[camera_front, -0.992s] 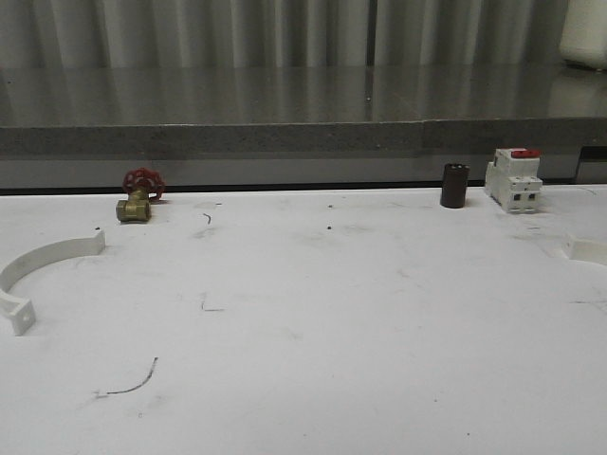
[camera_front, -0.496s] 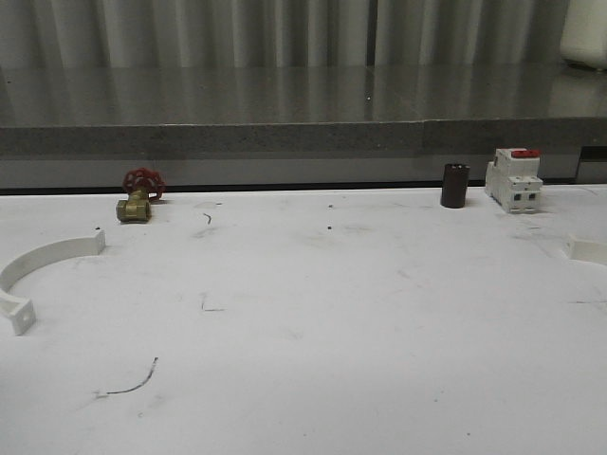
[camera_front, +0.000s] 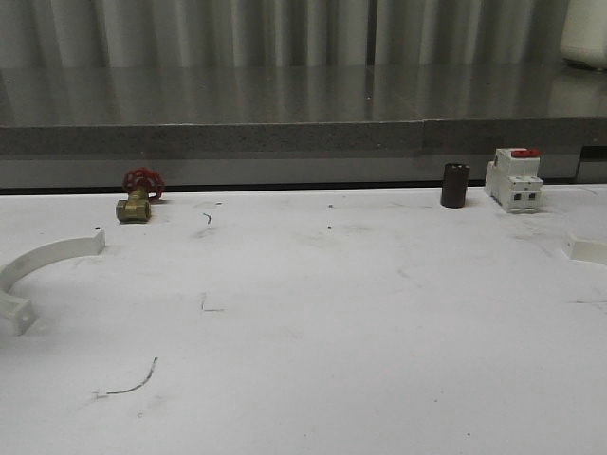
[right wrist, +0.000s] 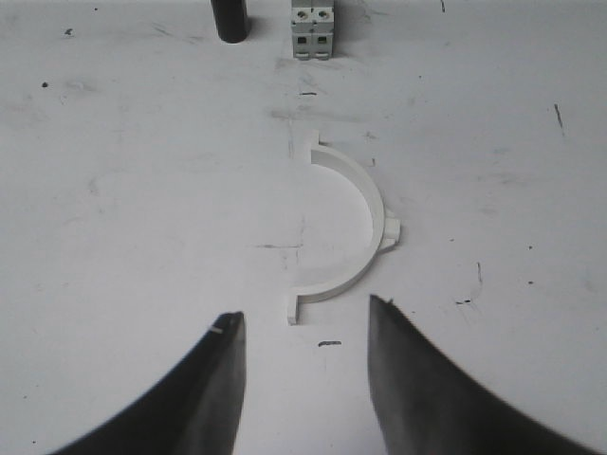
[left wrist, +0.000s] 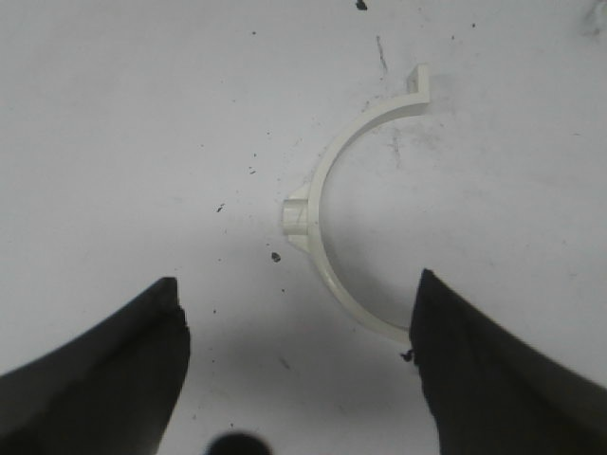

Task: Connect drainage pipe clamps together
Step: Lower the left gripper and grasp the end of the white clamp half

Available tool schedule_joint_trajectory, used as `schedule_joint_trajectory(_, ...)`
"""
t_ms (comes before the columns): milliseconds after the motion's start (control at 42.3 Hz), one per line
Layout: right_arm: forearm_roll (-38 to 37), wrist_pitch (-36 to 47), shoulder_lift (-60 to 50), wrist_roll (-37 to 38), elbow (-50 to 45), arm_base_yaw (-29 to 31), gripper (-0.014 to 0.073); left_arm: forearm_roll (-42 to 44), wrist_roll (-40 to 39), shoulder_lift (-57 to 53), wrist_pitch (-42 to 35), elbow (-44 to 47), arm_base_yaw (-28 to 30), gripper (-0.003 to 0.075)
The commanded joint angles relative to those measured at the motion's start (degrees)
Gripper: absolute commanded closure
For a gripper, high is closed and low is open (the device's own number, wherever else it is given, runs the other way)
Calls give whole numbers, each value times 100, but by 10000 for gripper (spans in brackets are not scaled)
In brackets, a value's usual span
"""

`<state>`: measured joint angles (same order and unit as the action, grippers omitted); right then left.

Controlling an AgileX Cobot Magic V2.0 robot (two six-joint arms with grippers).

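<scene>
Two cream-white drainage pipe clamps lie flat on the white table [camera_front: 313,313], far apart. One clamp [camera_front: 43,259] is at the far left edge of the front view. Of the other clamp [camera_front: 588,250], just an end tab shows at the far right edge. In the left wrist view my left gripper [left wrist: 297,277] is open above the left clamp [left wrist: 322,190], whose near end runs behind one dark finger [left wrist: 493,370]. In the right wrist view my right gripper [right wrist: 305,306] is open, and the right clamp [right wrist: 375,204] lies just beyond its fingertips, untouched.
Along the table's back edge stand a brass valve with a red handwheel [camera_front: 139,194], a dark cylinder [camera_front: 454,185] and a white circuit breaker with a red top [camera_front: 513,180]. Behind them rises a grey ledge [camera_front: 285,137]. The cylinder [right wrist: 230,19] and breaker [right wrist: 313,17] sit beyond the right clamp.
In the front view the right clamp has not moved; still only its end tab is in frame. The left clamp has not moved either. Nothing has been taken hold of.
</scene>
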<state>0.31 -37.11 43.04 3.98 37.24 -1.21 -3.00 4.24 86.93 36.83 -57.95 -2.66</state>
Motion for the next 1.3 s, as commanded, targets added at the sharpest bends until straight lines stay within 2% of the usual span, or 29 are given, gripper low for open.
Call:
schedule_joint_trajectory(0,-31,295,3,-25,178,24,250,-13,0,179,-229,-322,12,239)
schedule_joint_trajectory(401,-31,295,3,-25,178,24,250,-57,0,1269,-523,-603,12,239)
schedule_joint_trajectory(945,-31,295,3,-25,178,24,250,-299,0,1717,-1134,-603,12,241)
schedule_joint_trajectory(1275,-31,295,3,-25,178,24,250,-299,0,1755,-1061,-603,-10,390)
